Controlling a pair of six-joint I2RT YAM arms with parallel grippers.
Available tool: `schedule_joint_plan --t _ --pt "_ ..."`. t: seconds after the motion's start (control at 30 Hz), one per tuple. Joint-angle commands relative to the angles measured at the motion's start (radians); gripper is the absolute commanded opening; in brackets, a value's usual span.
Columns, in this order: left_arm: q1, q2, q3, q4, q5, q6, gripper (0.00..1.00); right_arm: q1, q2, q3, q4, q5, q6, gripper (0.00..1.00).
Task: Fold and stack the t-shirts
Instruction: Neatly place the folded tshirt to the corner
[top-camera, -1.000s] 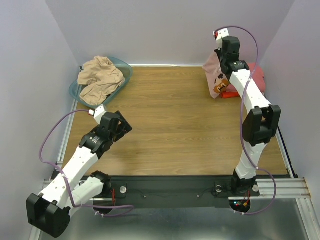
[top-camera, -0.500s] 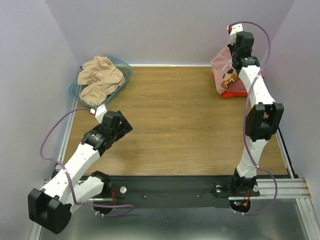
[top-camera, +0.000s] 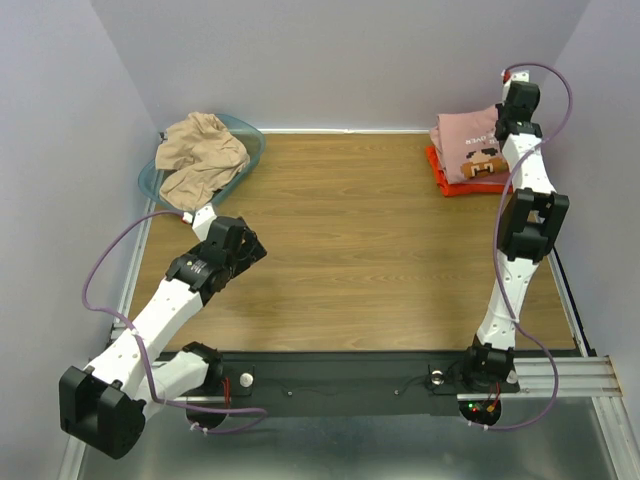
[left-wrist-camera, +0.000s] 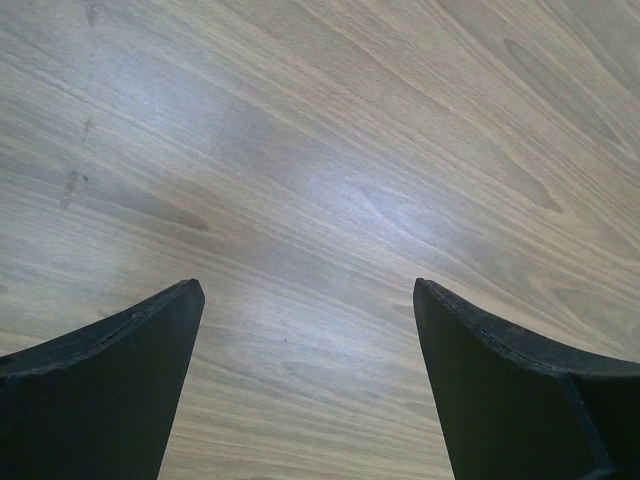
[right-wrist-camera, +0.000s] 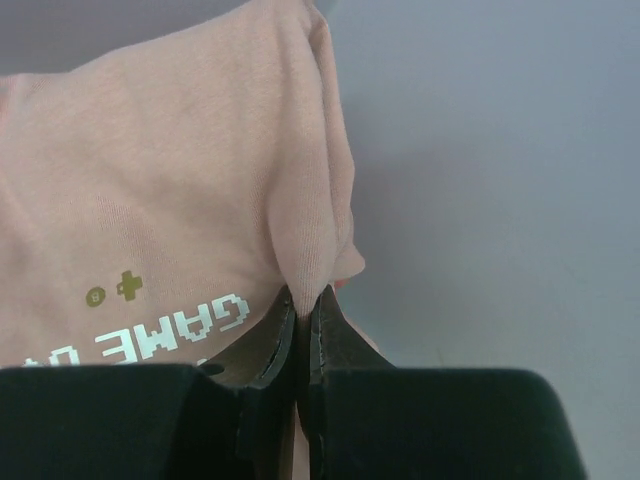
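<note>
Across the surface (top-camera: 350, 250) from the basket (top-camera: 257, 145), the right end effector (right-wrist-camera: 301, 296) pinches an edge fold, probably a sound hold on the limp dusty pink t-shirt (right-wrist-camera: 160, 190); the left end effector (left-wrist-camera: 305, 290) gapes empty.

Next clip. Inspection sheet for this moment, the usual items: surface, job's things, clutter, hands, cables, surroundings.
Surface: wood-grain tabletop, no spills seen.
Job's things: dusty pink t-shirt, folded with its print showing, lies on an orange-red shirt in the far right corner. A tan t-shirt sits crumpled in the teal basket at far left.
Clutter: nothing seen.
Hands: left hand open over bare wood, holding nothing. Right hand shut on a fold of the dusty pink t-shirt.
Cables: a purple cable loops off each arm, no snag seen.
Surroundings: plain pale walls on three sides.
</note>
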Motion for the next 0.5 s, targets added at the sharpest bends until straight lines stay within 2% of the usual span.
schedule_joint_plan --t 0.0,0.03,0.07,0.17,0.33,0.47 --pt "0.007 0.018 0.05 0.005 -0.031 0.008 0.98 -0.033 0.002 0.035 0.063 0.011 0.04 0.17" --pt "0.007 0.02 0.054 0.01 -0.028 0.007 0.98 -0.033 0.014 0.032 0.063 0.01 0.039 0.52" --pt "0.007 0.026 0.055 0.012 -0.026 0.007 0.98 -0.033 0.022 0.033 0.064 0.011 0.042 0.68" --pt "0.007 0.044 0.063 0.009 -0.011 0.01 0.98 -0.036 0.052 0.059 0.063 0.072 0.071 1.0" --pt "0.007 0.032 0.057 0.001 -0.007 0.013 0.98 -0.033 0.003 0.05 0.06 0.059 0.144 1.0" --pt "0.007 0.0 0.037 0.031 0.009 0.027 0.98 -0.026 -0.17 -0.061 0.06 -0.055 0.24 1.0"
